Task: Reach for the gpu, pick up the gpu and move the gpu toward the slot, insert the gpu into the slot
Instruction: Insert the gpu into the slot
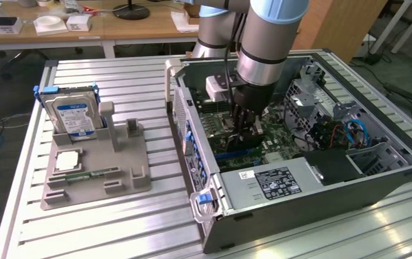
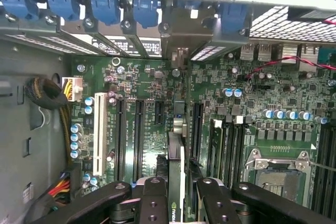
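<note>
Wrist view puts my pincer [image 2: 178,195] low over the green motherboard [image 2: 247,103], and I have it clenched on the gpu [image 2: 175,156]. The card stands on edge between my two black fingers [image 2: 152,203], and its far end reaches toward the metal bracket openings in the case wall ahead of me. Its lower edge covers the board directly beneath, so I cannot tell whether it is seated in anything. Long black expansion connectors [image 2: 139,135] run parallel to the card just off one side of my grip. On the other side lie one more black connector [image 2: 197,124] and, farther off, the square silver processor socket [image 2: 275,174].

From the exterior view, I hang straight down inside the open computer case [image 1: 191,124], which lies on the ribbed metal surface [image 1: 119,226]. Well apart from me, outside the case, a grey holder [image 1: 119,162] carries a hard drive with a blue label [image 1: 76,116].
</note>
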`<state>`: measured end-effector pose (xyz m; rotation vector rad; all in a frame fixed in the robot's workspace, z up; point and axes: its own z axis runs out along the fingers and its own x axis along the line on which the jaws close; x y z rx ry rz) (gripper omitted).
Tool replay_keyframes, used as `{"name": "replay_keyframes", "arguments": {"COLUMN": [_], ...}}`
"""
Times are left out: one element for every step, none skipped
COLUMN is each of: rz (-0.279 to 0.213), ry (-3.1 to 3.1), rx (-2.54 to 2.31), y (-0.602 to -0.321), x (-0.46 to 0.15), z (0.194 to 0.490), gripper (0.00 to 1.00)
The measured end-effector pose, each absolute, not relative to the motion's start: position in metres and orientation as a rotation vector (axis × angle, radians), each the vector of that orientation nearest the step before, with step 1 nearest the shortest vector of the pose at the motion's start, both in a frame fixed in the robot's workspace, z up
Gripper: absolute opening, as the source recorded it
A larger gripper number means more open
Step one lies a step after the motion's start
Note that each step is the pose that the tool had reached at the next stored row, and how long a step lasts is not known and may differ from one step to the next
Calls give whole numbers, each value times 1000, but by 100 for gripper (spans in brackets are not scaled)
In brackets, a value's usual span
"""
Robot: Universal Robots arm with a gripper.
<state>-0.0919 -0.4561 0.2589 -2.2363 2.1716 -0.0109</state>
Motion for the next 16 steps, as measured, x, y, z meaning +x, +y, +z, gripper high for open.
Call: {"name": "replay_keyframes", "arguments": {"rz": [-12,-13,-15,-17,-18,-19,-19,-20,-21,-21,-21,-22,-22,-22,-23,-24], "ry": [2171,2170,2170,2169,2168,2168,2168,2168,2168,2168,2168,2167,2167,2167,2167,2167], "rx": [-2236,-2236,-2235,-2235,-2234,-2234,-2233,-2233,-2233,-2233,-2233,-2233,-2233,-2233,-2232,-2232], "y": [-456,-456,-456,-456,-456,-456,-456,-456,-456,-455,-455,-455,-455,-455,-455,-455], "x": [-92,-92,-92,-92,-92,-92,-92,-92,-93,-93,-93,-93,-93,-93,-93,-93], "z": [259,260,260,260,260,261,260,260,260,260,260,260,259,259,259,258], "gripper": [26,26,26,26,26,26,26,26,26,26,26,26,26,26,26,26]}}
